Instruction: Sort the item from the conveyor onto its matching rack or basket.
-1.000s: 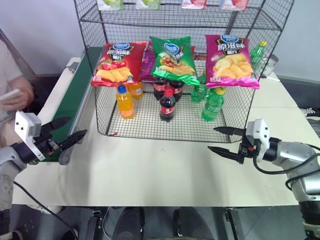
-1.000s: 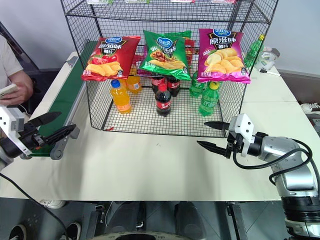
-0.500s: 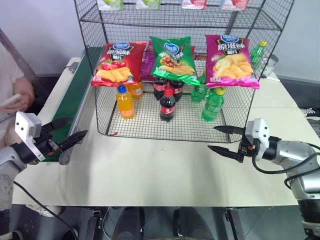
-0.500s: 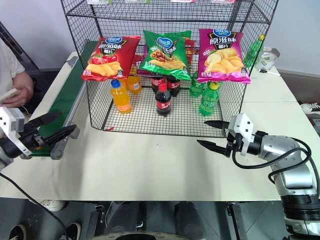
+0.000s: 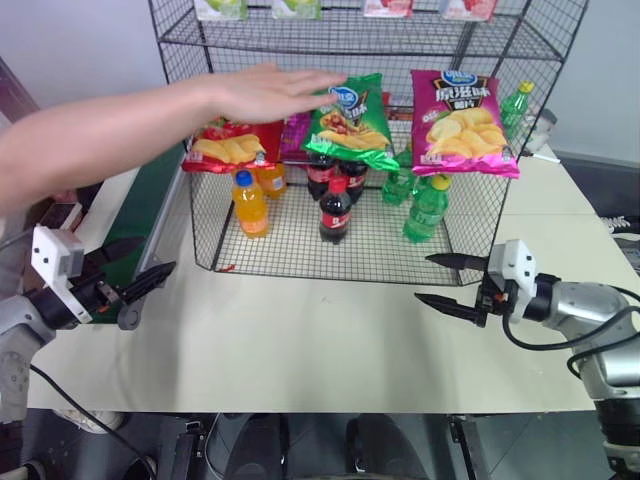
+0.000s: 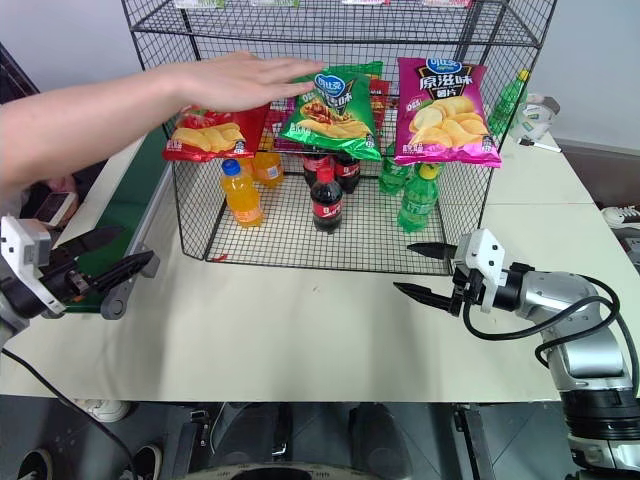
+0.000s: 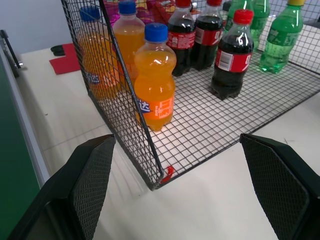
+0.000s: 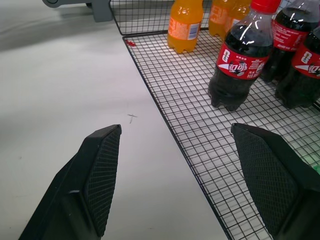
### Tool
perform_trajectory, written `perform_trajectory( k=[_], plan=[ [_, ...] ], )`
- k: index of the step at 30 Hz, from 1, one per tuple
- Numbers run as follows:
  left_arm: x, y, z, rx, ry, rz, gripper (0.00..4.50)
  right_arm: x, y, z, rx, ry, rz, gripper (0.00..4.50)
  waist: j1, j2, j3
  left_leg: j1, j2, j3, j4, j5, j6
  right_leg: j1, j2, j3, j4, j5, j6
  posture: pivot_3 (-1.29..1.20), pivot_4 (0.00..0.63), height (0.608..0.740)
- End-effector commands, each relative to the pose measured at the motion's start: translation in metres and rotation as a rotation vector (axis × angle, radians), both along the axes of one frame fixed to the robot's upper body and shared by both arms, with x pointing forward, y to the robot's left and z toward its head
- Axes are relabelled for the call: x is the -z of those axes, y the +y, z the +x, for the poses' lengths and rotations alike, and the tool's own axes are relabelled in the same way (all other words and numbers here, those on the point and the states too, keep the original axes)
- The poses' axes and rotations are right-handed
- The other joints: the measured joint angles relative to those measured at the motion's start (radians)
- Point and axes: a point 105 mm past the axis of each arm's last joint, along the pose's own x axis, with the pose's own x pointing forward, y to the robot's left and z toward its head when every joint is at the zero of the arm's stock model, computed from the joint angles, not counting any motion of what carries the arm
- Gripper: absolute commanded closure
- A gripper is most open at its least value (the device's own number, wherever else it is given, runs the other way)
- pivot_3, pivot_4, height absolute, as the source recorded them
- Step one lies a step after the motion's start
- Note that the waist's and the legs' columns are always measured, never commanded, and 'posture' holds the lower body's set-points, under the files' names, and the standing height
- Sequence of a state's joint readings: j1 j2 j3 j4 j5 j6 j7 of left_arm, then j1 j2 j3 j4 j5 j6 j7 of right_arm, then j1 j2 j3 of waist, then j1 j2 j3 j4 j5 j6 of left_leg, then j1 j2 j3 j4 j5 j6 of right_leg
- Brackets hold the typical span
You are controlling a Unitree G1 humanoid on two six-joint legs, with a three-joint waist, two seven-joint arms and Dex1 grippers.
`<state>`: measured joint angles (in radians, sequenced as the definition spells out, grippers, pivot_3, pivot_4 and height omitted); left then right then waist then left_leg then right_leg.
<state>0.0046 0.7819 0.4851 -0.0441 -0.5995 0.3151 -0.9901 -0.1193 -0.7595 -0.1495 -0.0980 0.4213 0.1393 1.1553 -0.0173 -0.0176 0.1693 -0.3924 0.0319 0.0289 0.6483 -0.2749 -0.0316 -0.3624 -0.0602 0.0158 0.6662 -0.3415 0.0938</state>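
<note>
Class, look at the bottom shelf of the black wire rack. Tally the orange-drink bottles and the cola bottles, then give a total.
Orange-drink bottles: 3
Cola bottles: 3
Total: 6

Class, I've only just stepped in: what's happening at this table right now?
A person's arm reaches across the front of the black wire rack, hand over the red crisp bag beside the green crisp bag. The robot handles nothing: its left gripper waits by the conveyor end and its right gripper hovers over the table, both with jaws open and empty. Drink bottles stand on the lowest tier.
</note>
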Motion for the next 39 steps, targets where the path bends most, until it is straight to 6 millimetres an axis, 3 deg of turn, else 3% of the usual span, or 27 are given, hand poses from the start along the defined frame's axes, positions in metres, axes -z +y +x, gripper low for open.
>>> perform_trajectory(
  k=[1,27,39],
  plan=[
    [-0.011,0.0,-0.001,-0.003,-0.05,0.021,0.22,-0.008,0.0,0.001,-0.008,-0.035,0.001,0.85,0.0,0.0,0.0,0.0,0.0,0.0,0.0,0.0,0.0,0.0,0.0,0.0,0.0,0.0,0.0,0.0,0.15,0.739],
    [-0.001,-0.001,-0.006,0.02,0.012,-0.002,0.22,-0.005,0.001,0.001,-0.016,-0.038,-0.014,0.85,0.0,0.0,0.0,0.0,0.0,0.0,0.0,0.0,0.0,0.0,0.0,0.0,0.0,0.0,0.0,0.0,0.15,0.739],
    [-0.003,0.006,-0.001,-0.044,-0.103,0.056,0.22,-0.006,0.005,0.003,-0.037,-0.043,-0.019,0.85,0.001,0.0,0.0,0.0,0.0,0.0,0.0,0.0,0.0,0.0,0.0,0.0,0.0,0.0,0.0,0.0,0.15,0.739]
  ],
)
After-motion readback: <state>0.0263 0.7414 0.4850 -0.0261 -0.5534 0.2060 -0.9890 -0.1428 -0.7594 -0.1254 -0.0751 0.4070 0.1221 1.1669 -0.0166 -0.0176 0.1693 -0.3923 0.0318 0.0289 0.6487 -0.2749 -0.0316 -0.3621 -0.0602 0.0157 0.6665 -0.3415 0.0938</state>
